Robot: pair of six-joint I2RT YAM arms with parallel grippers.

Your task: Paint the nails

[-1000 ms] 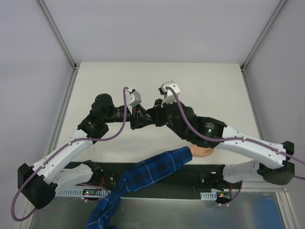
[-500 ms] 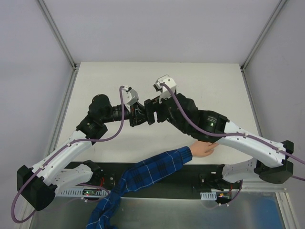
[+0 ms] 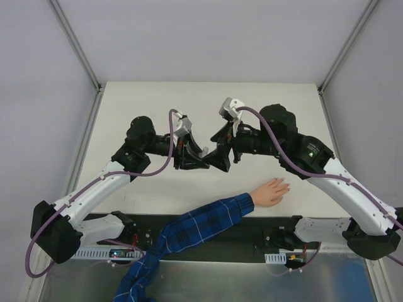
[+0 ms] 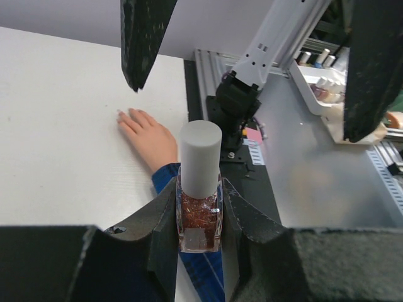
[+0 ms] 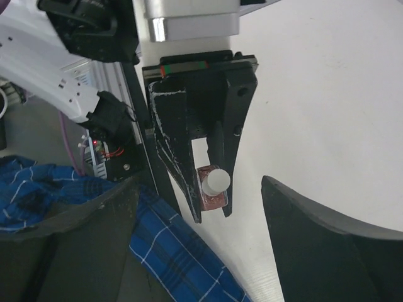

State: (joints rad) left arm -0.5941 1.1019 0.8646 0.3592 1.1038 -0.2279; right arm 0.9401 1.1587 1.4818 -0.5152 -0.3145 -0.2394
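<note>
Uncapping step, I judge. My left gripper (image 3: 194, 162) is clamped on the polish bottle (image 4: 200, 217). My right gripper (image 3: 220, 151) is wide open and empty, just off the bottle's grey cap (image 4: 201, 157). The nails (image 4: 121, 114) lie well apart from the bottle. Next: close squarely on the cap, then twist.

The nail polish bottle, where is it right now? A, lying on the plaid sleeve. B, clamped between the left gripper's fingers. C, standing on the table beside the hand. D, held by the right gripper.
B: the left wrist view shows the capped bottle pinched upright in the left gripper, while the right gripper is spread open and apart from it.
</note>
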